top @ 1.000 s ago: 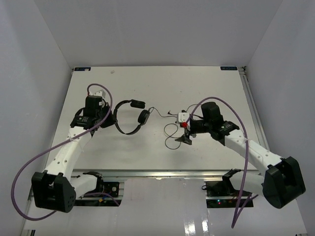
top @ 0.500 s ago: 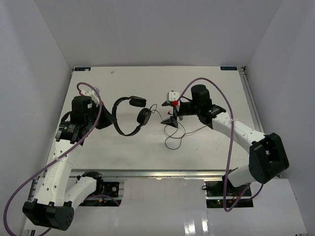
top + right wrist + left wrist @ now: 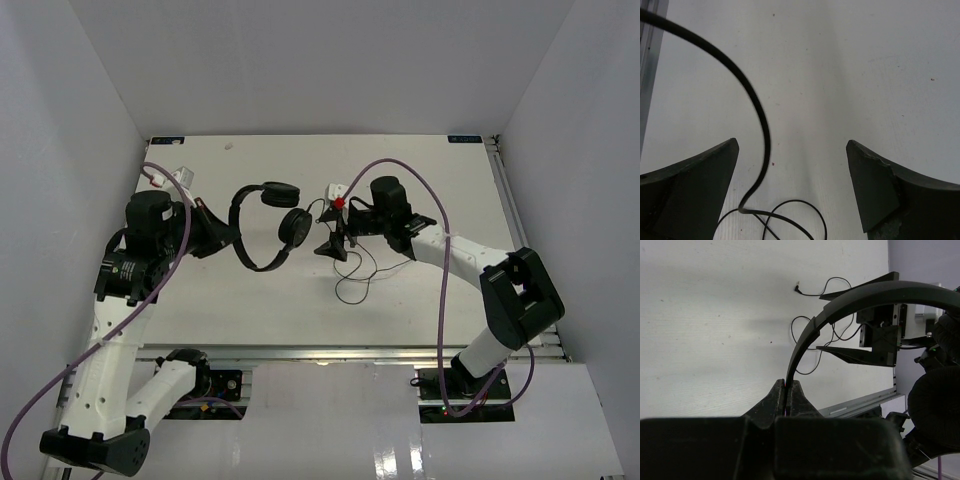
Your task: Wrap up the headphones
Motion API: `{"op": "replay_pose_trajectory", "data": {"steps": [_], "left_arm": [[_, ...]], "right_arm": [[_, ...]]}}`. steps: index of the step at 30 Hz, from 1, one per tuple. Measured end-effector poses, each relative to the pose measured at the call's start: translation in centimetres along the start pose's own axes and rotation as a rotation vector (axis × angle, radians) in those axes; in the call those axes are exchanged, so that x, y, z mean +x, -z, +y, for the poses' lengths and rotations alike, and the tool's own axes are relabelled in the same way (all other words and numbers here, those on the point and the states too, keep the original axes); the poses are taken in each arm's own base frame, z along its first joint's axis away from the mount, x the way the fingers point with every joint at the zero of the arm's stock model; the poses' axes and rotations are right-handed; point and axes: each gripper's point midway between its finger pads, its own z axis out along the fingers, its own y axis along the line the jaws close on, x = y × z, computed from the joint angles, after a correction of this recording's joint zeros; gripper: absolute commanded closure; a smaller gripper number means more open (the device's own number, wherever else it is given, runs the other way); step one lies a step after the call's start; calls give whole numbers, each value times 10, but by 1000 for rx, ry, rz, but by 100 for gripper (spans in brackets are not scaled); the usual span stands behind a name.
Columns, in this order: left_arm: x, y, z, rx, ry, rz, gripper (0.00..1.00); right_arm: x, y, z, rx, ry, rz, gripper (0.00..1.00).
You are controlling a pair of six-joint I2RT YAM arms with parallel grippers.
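White, matte, rectangular counter (image 3: pixel 450 190). Edged along the near side by a metal rail (image 3: pixel 330 352), and marked at both far corners with small bits of blue tape (image 3: pixel 165 141). Faint smudge (image 3: pixel 230 147) close to the far left corner; a few tiny dark specks scattered elsewhere. Lying directly on it, around the middle and somewhat toward the near rail: loose, overlapping loops of the thin black cord (image 3: pixel 764 131) of the headphones (image 3: pixel 293 229). Plug (image 3: pixel 797 288) down on the surface too, at the end of a short free stretch beside the loops.
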Motion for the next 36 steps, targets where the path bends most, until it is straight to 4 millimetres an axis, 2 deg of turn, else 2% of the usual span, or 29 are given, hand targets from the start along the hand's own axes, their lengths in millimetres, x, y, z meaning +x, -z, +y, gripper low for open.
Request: {"op": "replay_pose_trajectory", "data": {"steps": [4, 9, 12, 15, 21, 23, 26, 30, 36], "left_arm": [[-4, 8, -10, 28, 29, -12, 100], [-23, 26, -33, 76, 54, -71, 100], [-35, 38, -44, 96, 72, -116, 100], [-44, 47, -50, 100, 89, -160, 100], [-51, 54, -51, 90, 127, -202, 100], [-52, 54, -51, 90, 138, -205, 100], [-54, 54, -52, 91, 152, -212, 100], [-57, 54, -53, 94, 169, -226, 100], [-65, 54, -53, 86, 197, -259, 100]], "right_arm": [[4, -3, 7, -14, -45, -26, 25], [16, -3, 26, -69, -106, -44, 37], [22, -1, 40, -110, -146, -57, 41], [20, 4, 50, -135, -155, -74, 45], [-7, 17, 59, -162, -108, -137, 62], [-11, 20, 63, -172, -100, -149, 63], [-11, 22, 68, -189, -103, -152, 66], [-7, 23, 71, -199, -110, -140, 74], [-3, 26, 75, -201, -114, -119, 91]]}}
